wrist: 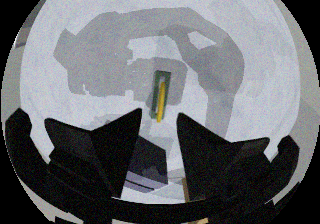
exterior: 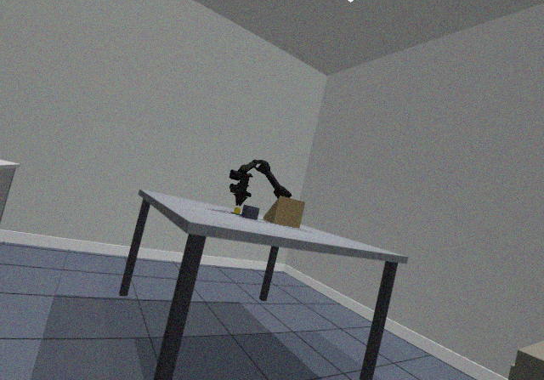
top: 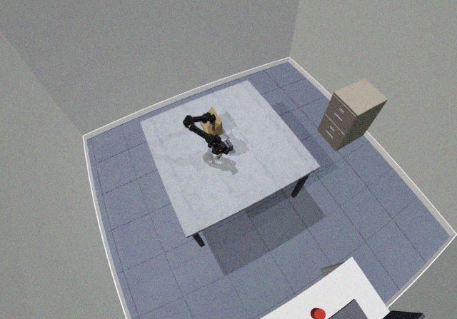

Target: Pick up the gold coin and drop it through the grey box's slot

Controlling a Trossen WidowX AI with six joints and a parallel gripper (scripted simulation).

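Observation:
The gold coin (wrist: 161, 100) (exterior: 237, 210) stands on edge in the dark-green holder (wrist: 155, 95) on the table. My gripper (wrist: 159, 115) (exterior: 239, 203) points down just above the coin. Its fingers stand part-way apart with nothing between them, and in the wrist view the coin shows beyond the fingertips, in line with the gap. The grey box (wrist: 150, 160) (exterior: 251, 212) stands close beside the holder. A dark slot line shows on its lid in the wrist view, partly behind the left finger. In the top view the arm hides most of the coin and box.
A tan wedge-shaped block (top: 218, 124) (exterior: 290, 212) stands by the arm's base, on the box's far side from the coin. The table (top: 258, 171) (exterior: 211, 222) carries all of these. A drawer cabinet (top: 350, 116) stands on the floor away from the table.

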